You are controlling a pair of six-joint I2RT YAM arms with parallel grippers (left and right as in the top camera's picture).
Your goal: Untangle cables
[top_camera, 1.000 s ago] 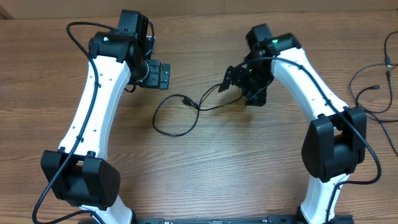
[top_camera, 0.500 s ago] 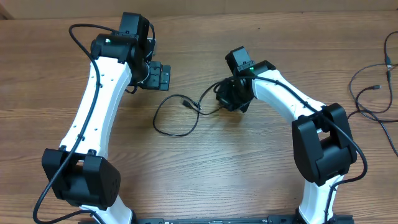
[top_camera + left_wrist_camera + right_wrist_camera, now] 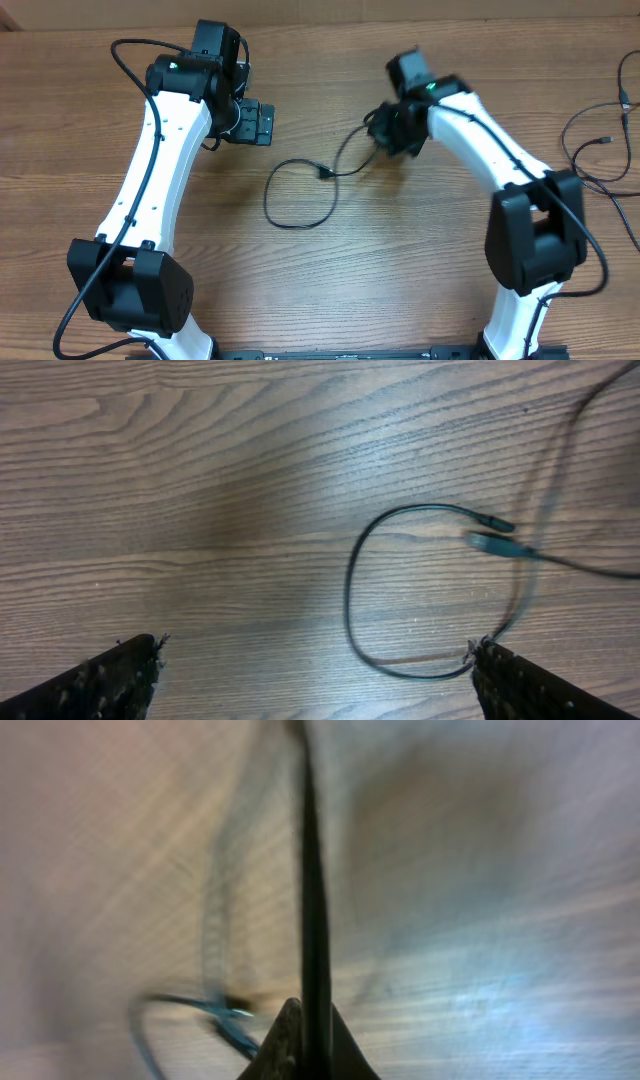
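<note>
A thin black cable lies in a loop (image 3: 267,200) on the wooden table between the arms, with its small plug ends (image 3: 322,173) near the loop's top right. From there a strand rises to my right gripper (image 3: 386,128), which is shut on it. In the blurred right wrist view the cable (image 3: 312,870) runs straight up from the closed right gripper (image 3: 305,1018). My left gripper (image 3: 256,122) hangs open, up and left of the loop, touching nothing. Its wrist view shows the loop (image 3: 349,590) and two plugs (image 3: 497,543) between the wide-apart left gripper (image 3: 318,650).
More thin black cables (image 3: 603,141) lie at the table's right edge, beside the right arm's base. The left arm's own thick wiring (image 3: 125,50) arcs over its upper link.
My right gripper went down-left to the cable, shut on it, and has pulled up and right. The loop has been dragged right and reshaped. The left arm has not moved.
</note>
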